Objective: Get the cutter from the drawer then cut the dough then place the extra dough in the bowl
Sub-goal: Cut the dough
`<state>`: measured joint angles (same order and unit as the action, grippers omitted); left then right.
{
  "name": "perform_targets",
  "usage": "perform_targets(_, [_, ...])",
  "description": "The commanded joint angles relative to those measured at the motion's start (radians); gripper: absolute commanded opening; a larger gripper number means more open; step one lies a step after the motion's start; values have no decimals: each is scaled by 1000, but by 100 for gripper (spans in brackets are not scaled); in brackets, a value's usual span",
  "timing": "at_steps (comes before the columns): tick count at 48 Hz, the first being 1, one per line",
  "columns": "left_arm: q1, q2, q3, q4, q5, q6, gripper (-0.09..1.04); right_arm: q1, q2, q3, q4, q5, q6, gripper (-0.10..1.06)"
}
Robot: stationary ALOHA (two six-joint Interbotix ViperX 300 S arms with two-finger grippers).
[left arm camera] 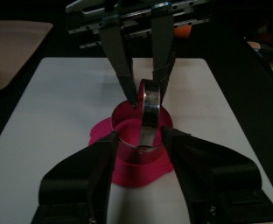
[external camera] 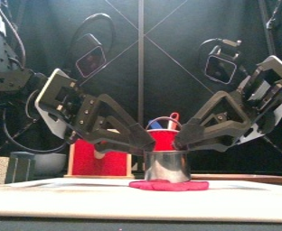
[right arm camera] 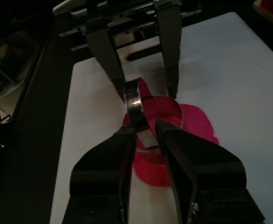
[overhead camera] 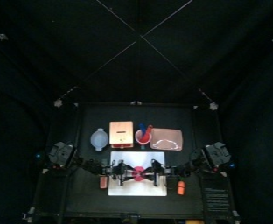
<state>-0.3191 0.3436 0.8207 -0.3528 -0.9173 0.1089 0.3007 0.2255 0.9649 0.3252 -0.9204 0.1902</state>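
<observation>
Currently cutter (external camera: 168,165) stands upright on dough (external camera: 168,187), mid-board (external camera: 59,200), a little front of the tabletop's middle.

Left fingers (left arm camera: 98,171): half-spread, one on each side of the cutter's body, seemingly bearing on it. Right fingers (right arm camera: 109,171): narrowed to a slim gap at the wire handle, apparently pinching it. Exact contact is hard to read for either.

Risks, as judged:
- Two grips on one small cutter. Uneven push could tilt it and leave the cut incomplete on one side.
- A wide margin of dough shows outside the cutter. It may tear or stick when lifted.
- Dough could ride up with the cutter.

Room:
- Board is bare on both sides of the dough, with space to set the cutter down.
- Bowl (overhead camera: 99,138), box (overhead camera: 122,133), cup (overhead camera: 143,131) and tray (overhead camera: 168,140) sit in a row behind the board, well apart from the work.
- Bowl is at back-left, the left arm's side.
</observation>
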Motion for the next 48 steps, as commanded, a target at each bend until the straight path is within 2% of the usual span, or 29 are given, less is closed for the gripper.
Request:
perform_targets(1, [-6, -37, -6, 21, -2, 0, 64, -17, -17, -12, -6, 5, -2, 65])
perform_targets(19, [-3, -38, -2, 21, 35, 0, 61, -44, -17, -29, -25, 44, -2, 65])
perform_targets(48, [11, -40, 6, 18, 46, 0, 61, -41, -18, -18, -35, 140, 2, 58])
